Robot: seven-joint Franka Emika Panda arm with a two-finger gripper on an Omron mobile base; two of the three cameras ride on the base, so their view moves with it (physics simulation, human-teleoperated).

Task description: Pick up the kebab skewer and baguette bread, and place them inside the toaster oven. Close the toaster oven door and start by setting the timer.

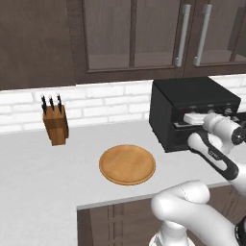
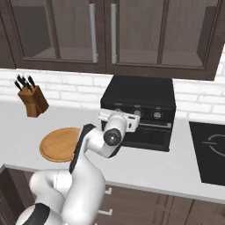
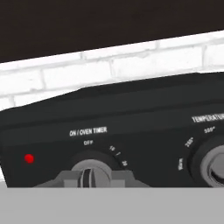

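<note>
While its ridge stands upright, timer knob (image 3: 89,176) of toaster oven (image 2: 138,115) between tool (image 3: 89,178) fingers, grip unclear.

Even, shadowless rendered light; hand view perhaps slightly soft.

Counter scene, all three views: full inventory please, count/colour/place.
toaster oven: 1, black, on the counter against the brick wall, door shut
timer knob: 1, grey, left on the oven's panel, under the ON / OVEN TIMER label
temperature knob: 1, grey, to the timer knob's right
red light: 1, left of the timer knob
wooden plate: 1, brown, mid-counter, bare
knife block: 1, brown, black handles, by the wall
cooktop: 1, black, right of the oven
upper cabinets: dark brown, glass doors
gripper: 1, fingers either side of the timer knob
</note>
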